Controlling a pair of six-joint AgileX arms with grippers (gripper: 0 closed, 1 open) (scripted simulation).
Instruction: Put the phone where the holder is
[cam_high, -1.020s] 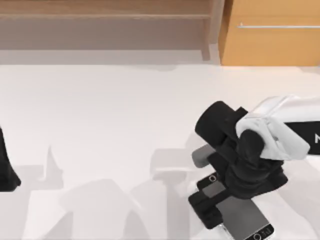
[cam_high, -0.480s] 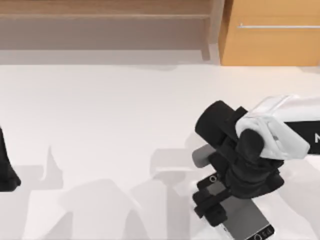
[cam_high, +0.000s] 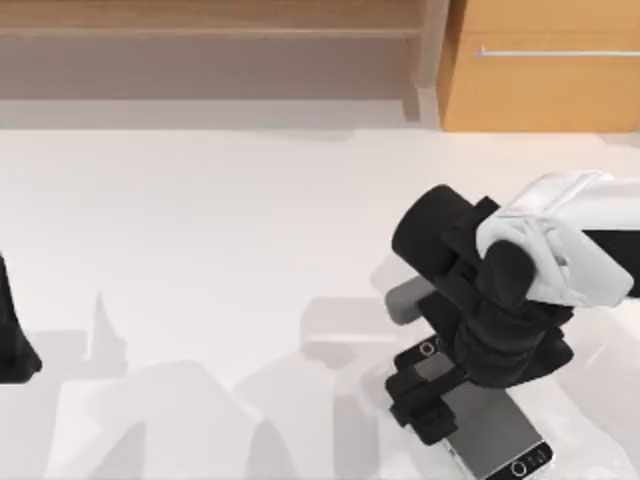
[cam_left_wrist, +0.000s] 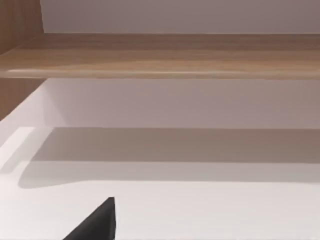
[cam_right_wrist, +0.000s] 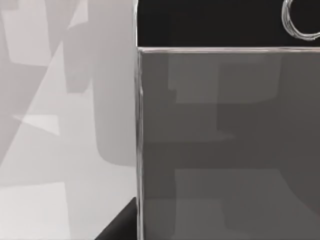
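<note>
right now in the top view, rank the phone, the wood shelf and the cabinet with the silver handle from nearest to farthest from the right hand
1. The phone, directly under the right hand, near the table's front edge.
2. The cabinet, behind the table at the right.
3. The wood shelf, behind the table, stretching left; its near end is roughly level with the cabinet, so this is close.

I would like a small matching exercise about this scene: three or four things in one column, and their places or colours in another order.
Things:
1. flat grey-screen phone with silver rim
2. right gripper
3. left arm
4. wooden cabinet with a metal handle

Places:
A. top view's left edge
B. behind the table, at the right
C. on the white table, near edge, right side
D. directly over the phone

Pairs: 1-C, 2-D, 3-A, 4-B
</note>
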